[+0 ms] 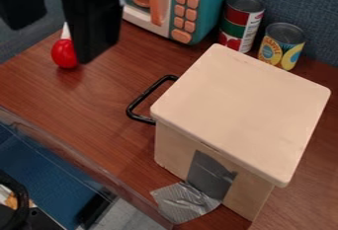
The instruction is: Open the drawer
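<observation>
The drawer box (pixel 241 110) stands right of centre on the tabletop (pixel 72 110), its black handle (pixel 147 94) turned left, probably to leave room for a pull. Silver tape (pixel 186 203) at its base likely anchors it against that tug. The jaws (pixel 53 44) hang spread at upper left, apart from the handle. The box is pale and squarish, its lid round-cornered and faintly scuffed; the handle is an angular loop.

This looks like a robot lab, with a black robot arm (pixel 91 19) over a wood counter (pixel 86 110), a toy microwave (pixel 186 14) and two food cans (pixel 241 21) near its back edge, and a blue cloth wall (pixel 297 4) behind.
</observation>
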Controlling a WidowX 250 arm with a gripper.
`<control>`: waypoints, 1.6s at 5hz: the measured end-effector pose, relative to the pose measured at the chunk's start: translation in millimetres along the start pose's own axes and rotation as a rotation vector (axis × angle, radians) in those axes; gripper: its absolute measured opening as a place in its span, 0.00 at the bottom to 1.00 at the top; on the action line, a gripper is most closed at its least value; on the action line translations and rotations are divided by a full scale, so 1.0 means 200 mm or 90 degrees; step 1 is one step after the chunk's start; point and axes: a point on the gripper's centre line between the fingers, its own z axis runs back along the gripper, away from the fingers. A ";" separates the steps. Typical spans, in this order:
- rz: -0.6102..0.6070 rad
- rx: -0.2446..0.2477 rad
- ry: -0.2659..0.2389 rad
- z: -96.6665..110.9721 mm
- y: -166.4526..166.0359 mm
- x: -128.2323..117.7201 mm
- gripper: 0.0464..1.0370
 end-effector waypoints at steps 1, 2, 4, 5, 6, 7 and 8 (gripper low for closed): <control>-0.004 0.006 0.002 -0.01 0.01 0.00 0.96; 0.015 0.040 0.005 -0.10 0.12 0.01 0.96; -0.004 0.063 -0.004 -0.21 0.21 -0.01 0.96; -0.009 0.061 0.002 -0.27 0.26 0.01 0.96; -0.001 0.060 0.036 -0.35 0.36 0.07 0.96; 0.007 0.059 0.052 -0.44 0.45 0.16 0.96; 0.004 0.064 0.030 -0.53 0.50 0.23 0.96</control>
